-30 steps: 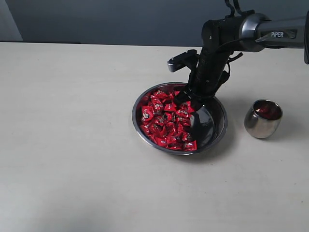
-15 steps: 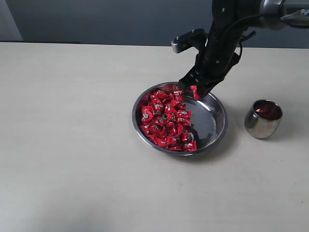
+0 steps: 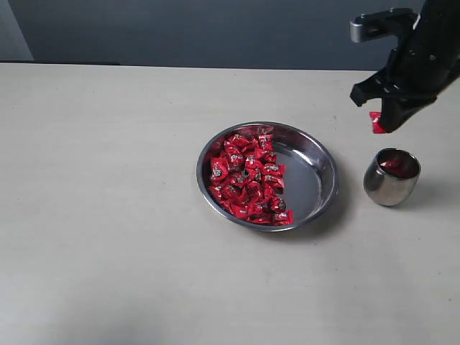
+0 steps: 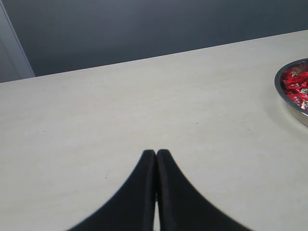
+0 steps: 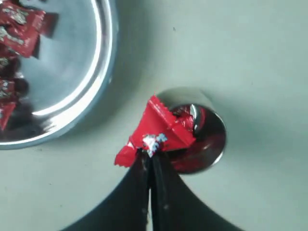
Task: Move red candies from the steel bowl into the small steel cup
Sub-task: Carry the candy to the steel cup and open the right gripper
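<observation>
- While the right gripper (image 5: 150, 156) hangs in the air at the right of the scene, its jaws are pinched tight on one red candy (image 5: 161, 129), caught by a crinkled end.
- That candy hangs above the left, far side of the small steel cup (image 3: 392, 180); seen from the right wrist, it overlaps the cup's rim.
- Upright on the pale table (image 3: 108, 215), the cup stands right of the steel bowl (image 3: 310, 183) and apart from it, with a strip of bare tabletop between them.
- Red shows inside the cup, but how many pieces lie there cannot be told.
- The other red candies (image 3: 248, 180) are heaped on the left half of the bowl; the right half of its floor is bare and shiny.
- The left gripper (image 4: 156, 154) is well above the table, its jaws pressed together on nothing, with the bowl's rim well away from it.
- A dark wall (image 3: 180, 32) runs along the far edge of the table.
- Count: one bowl, one cup, two grippers, one candy in the air. The heap is too dense for an exact count, but it holds roughly twenty.
</observation>
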Controlling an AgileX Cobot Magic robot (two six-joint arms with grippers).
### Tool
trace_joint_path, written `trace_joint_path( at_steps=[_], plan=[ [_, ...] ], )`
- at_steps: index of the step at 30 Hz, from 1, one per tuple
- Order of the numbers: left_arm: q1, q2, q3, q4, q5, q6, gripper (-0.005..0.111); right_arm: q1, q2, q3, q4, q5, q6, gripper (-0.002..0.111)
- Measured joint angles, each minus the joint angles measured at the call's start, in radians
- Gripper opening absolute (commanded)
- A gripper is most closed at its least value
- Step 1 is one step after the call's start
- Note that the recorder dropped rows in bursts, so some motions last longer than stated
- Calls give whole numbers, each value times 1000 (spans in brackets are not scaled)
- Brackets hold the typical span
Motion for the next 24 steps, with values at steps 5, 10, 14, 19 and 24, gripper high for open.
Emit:
trace_joint_path(
  at_steps=[5, 10, 14, 19, 24],
  plan=[
    [0, 0, 0, 0, 0, 0, 0, -34, -2, 67, -4, 4, 0, 0],
    [0, 0, 0, 0, 0, 0, 0, -36, 0, 100, -32, -30, 0, 0],
    [0, 0, 0, 0, 0, 0, 0, -38, 7, 104, -85, -37, 24, 0],
    [0, 0, 0, 0, 0, 0, 0, -38, 38, 107, -117, -82, 43, 14],
    [0, 0, 0, 0, 0, 0, 0, -38, 38, 107, -124, -122, 45, 31]
  ],
)
